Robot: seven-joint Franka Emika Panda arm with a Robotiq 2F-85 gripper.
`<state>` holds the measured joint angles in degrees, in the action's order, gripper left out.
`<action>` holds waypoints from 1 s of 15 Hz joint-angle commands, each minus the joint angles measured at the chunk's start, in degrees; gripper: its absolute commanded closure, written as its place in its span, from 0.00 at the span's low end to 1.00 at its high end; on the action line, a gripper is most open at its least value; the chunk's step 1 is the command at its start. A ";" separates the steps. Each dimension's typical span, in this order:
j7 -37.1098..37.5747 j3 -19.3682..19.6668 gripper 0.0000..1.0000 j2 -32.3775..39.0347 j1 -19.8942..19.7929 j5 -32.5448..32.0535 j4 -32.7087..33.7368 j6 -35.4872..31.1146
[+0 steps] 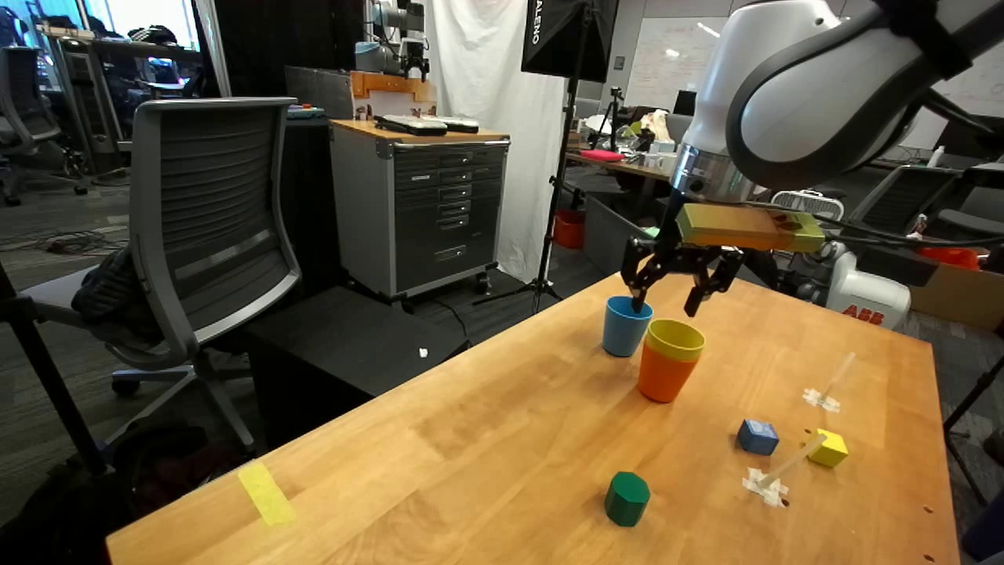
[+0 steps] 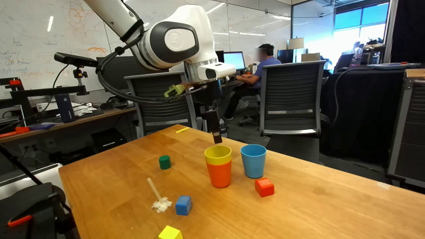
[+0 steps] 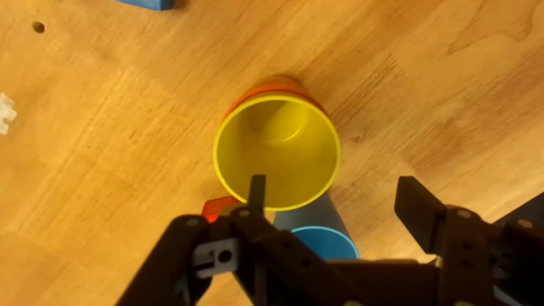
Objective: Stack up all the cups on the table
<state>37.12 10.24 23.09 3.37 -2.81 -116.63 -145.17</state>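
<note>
On the worktop (image 1: 471, 439), 2 of the 3 cups stand as a pair: the yellow cup (image 2: 218, 156) sits upright inside the orange-red cup (image 2: 220, 175), its upper band showing above the lower rim. The blue cup (image 2: 253, 162) stands upright by itself, near the pair but apart from it, to its right in an exterior view, with a red block (image 2: 264, 187) just beside it on the near side. The tool (image 1: 665, 309) hangs over the cups, its 2 fingers (image 3: 418, 208) spread well apart and nothing held between them. In the wrist view the finger on the left crosses the near rim of the yellow cup, yet in both exterior views the visible tips look clear of that rim. The step in hand is probably the last join, with only the blue cup left to add. The next move, then, calls for lowering the tool onto the pair, straddling its wall, and closing on it. After that it should rise straight until its base clears the blue cup, be centred over that cup's mouth and be lowered in gently.
</note>
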 commanded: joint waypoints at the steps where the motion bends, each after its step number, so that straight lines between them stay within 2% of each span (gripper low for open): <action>1: 0.23 -0.26 0.00 0.68 -0.06 0.60 1.49 0.01; 15: 0.90 0.34 0.00 4.88 0.84 0.35 1.52 -3.11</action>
<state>37.13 10.24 26.53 3.66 -2.81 -116.53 -146.91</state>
